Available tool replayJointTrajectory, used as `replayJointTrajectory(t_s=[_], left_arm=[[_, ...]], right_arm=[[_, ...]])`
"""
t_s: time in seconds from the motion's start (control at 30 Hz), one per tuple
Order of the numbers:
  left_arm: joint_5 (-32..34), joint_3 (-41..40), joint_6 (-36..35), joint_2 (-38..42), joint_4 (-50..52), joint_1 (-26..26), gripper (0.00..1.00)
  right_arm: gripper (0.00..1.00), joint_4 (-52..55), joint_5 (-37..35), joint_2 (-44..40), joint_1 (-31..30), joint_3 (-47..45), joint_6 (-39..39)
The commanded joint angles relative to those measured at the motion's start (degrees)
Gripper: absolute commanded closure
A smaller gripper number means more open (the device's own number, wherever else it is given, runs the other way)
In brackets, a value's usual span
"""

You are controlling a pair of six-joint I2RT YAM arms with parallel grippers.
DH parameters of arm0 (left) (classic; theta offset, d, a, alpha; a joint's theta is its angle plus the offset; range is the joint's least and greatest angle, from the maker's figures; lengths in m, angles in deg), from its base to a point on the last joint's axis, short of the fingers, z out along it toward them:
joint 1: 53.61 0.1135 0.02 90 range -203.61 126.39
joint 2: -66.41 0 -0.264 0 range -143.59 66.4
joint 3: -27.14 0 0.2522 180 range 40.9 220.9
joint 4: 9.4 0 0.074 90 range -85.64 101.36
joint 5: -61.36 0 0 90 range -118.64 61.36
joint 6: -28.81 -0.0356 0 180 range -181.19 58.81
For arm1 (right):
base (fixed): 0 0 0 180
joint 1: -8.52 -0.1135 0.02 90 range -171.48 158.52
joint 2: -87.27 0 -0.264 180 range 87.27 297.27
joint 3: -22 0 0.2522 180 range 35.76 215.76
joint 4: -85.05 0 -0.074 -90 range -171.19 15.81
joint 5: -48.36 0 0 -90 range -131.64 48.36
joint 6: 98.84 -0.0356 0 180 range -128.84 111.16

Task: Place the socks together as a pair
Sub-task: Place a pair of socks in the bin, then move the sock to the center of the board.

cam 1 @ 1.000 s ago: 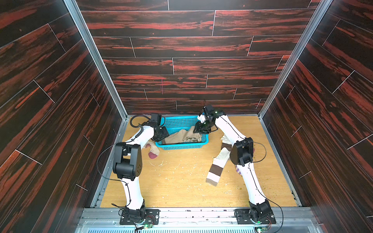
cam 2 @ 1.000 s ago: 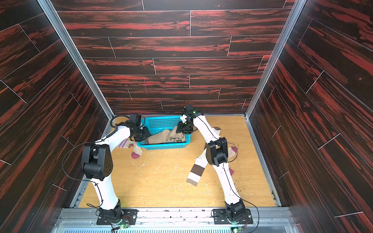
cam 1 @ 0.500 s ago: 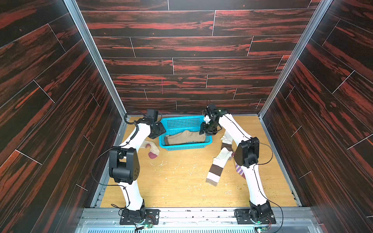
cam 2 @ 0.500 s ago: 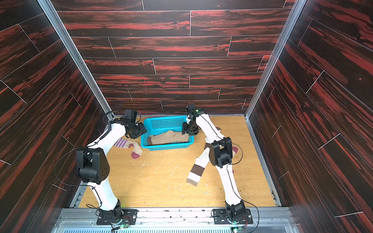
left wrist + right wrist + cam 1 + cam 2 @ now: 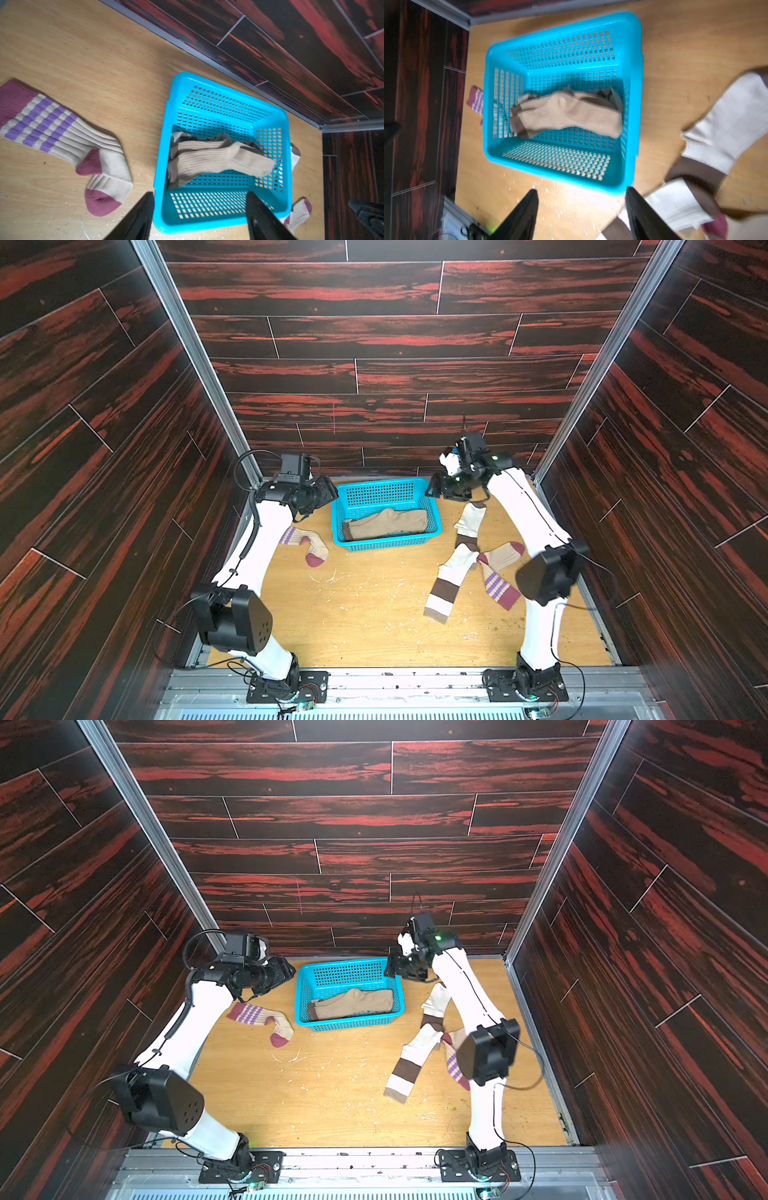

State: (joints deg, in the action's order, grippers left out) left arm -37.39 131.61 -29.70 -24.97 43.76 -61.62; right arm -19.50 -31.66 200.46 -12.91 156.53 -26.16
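Observation:
Two plain ribbed tan socks (image 5: 386,524) (image 5: 218,160) lie together in the blue basket (image 5: 390,544), with darker fabric under them. My left gripper (image 5: 330,493) (image 5: 199,195) hovers open and empty just left of the basket. My right gripper (image 5: 432,487) (image 5: 581,190) hovers open and empty at the basket's far right corner. A cream sock with a maroon toe and purple stripes (image 5: 305,545) lies left of the basket. Its match (image 5: 496,572) lies on the right. Two white socks with brown bands (image 5: 469,522) (image 5: 446,585) lie beside it.
The wooden floor (image 5: 365,614) is boxed in by dark panelled walls on three sides. The basket stands near the back wall. The white socks and the striped sock on the right overlap close to the right arm's elbow (image 5: 544,572).
Both grippers have opened and drawn back out of the basket, the left one leftward and the right one rightward. The tan socks have stayed in the basket.

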Motion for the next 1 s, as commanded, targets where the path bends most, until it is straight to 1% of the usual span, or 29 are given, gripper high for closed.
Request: replayJointTrajectory(t_s=[0.0,0.07,0.17,0.27,0.33,0.4,0.47,0.57,0.67,0.77,0.87,0.97], left_arm=[[2.12,-1.81,-6.26,4.06,4.11,-5.14,0.27],[1.90,-4.73,-6.40,7.60,5.27,-7.04,0.26],[1.07,-14.88,-1.73,16.98,1.63,-7.55,0.26],[0.74,-23.51,1.75,25.89,0.12,-8.66,0.26],[1.23,-27.32,2.39,30.19,0.99,-9.88,0.26],[1.92,-31.28,3.02,33.99,1.88,-10.81,0.26],[3.10,-33.86,3.61,36.23,3.20,-11.13,0.27],[3.57,-34.82,3.41,37.92,7.05,-11.42,0.28],[4.53,-35.47,3.63,39.68,7.96,-11.50,0.28],[4.80,-36.15,4.13,40.78,8.35,-11.50,0.28],[5.37,-37.23,4.85,42.08,8.93,-11.50,0.28],[6.40,-37.61,4.99,43.32,9.03,-11.50,0.28]], right_arm=[[0.29,-0.46,1.21,-8.73,0.25,-10.98,3.88],[0.29,1.20,-0.54,-14.63,0.29,-19.35,4.58],[0.29,0.98,1.38,-24.27,-0.54,-35.16,3.06],[0.32,-2.18,1.82,-31.76,-6.61,-49.99,-0.17],[0.39,-5.35,2.04,-33.41,-11.03,-57.51,-3.86],[0.52,-10.45,2.37,-32.69,-14.90,-62.99,-7.36],[0.66,-14.89,1.86,-30.23,-16.64,-65.71,-9.88],[0.75,-21.19,0.52,-26.41,-17.29,-68.22,-12.31],[0.80,-26.83,-0.74,-23.84,-18.16,-69.99,-13.44],[0.85,-28.85,-2.23,-19.78,-19.44,-71.52,-13.96],[0.87,-31.57,-3.95,-16.64,-22.07,-72.28,-14.96],[0.87,-33.21,-3.74,-12.80,-26.42,-69.11,-15.02]])
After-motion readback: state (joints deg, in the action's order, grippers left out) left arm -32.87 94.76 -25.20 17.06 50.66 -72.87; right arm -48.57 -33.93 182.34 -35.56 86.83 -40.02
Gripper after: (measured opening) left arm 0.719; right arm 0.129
